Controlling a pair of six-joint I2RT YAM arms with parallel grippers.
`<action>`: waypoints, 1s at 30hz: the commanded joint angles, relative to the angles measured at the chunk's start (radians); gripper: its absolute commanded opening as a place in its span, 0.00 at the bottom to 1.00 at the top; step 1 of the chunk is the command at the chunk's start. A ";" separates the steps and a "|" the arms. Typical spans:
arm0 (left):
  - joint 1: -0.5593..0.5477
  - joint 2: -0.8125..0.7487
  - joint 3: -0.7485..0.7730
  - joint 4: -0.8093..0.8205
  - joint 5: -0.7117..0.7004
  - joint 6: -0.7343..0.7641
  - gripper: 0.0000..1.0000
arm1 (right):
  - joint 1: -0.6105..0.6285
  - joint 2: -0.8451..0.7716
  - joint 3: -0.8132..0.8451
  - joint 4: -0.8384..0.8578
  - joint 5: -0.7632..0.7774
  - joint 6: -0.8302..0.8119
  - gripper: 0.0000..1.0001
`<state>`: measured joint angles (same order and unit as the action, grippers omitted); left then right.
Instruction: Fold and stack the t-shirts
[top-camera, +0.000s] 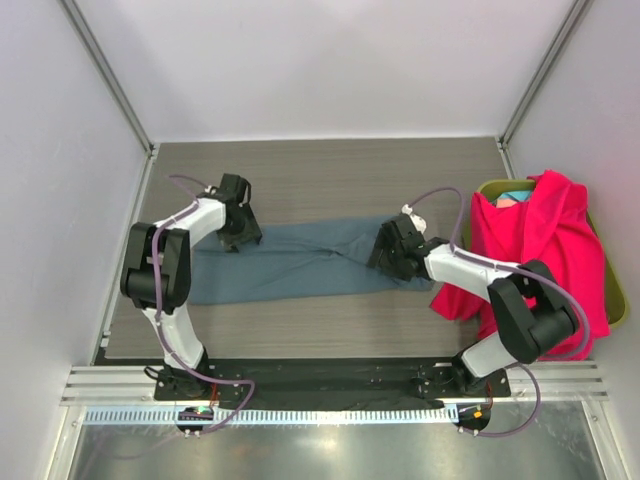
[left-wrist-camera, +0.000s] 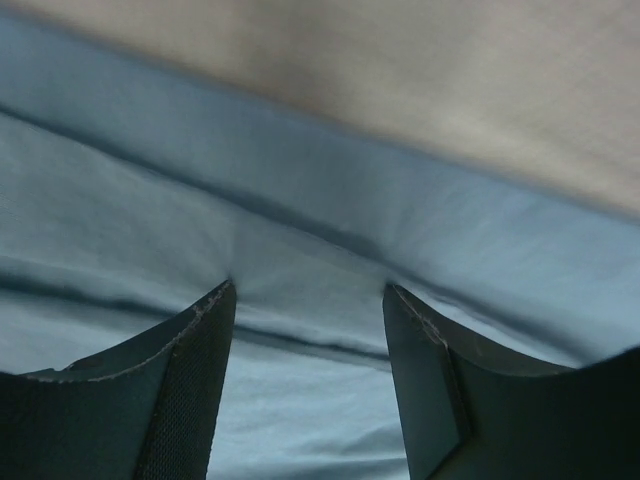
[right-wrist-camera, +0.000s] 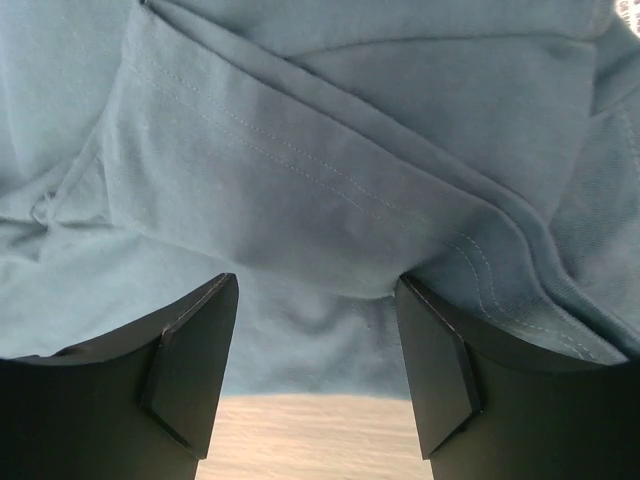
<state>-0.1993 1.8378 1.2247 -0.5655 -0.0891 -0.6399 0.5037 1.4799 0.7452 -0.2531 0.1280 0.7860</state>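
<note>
A slate grey-blue t-shirt (top-camera: 300, 262) lies folded into a long band across the middle of the table. My left gripper (top-camera: 240, 236) is open, its fingertips moving just over the shirt's left part, near the far edge (left-wrist-camera: 310, 290). My right gripper (top-camera: 385, 255) is open, its fingertips down on the shirt's right end (right-wrist-camera: 318, 285) near a stitched hem. A bright pink-red t-shirt (top-camera: 535, 250) drapes over the bin at the right. A bit of teal and pale pink cloth (top-camera: 512, 199) shows inside the bin.
The olive-green bin (top-camera: 612, 290) stands at the table's right edge, mostly covered by the pink-red shirt. Bare wood-grain table (top-camera: 330, 170) lies beyond the grey-blue shirt and in front of it. White walls enclose the table on three sides.
</note>
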 joint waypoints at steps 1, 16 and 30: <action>-0.023 -0.002 -0.054 -0.037 0.043 -0.066 0.61 | 0.001 0.092 0.040 -0.005 -0.031 0.059 0.70; -0.071 -0.132 -0.356 0.033 0.178 -0.191 0.56 | -0.024 0.612 0.604 -0.141 -0.070 -0.139 0.71; -0.538 -0.333 -0.502 0.145 0.294 -0.536 0.56 | -0.024 1.233 1.705 -0.380 -0.306 -0.362 0.71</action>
<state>-0.6098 1.4818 0.7410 -0.3706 0.1143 -1.0344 0.4782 2.5954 2.3417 -0.5556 -0.0654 0.5087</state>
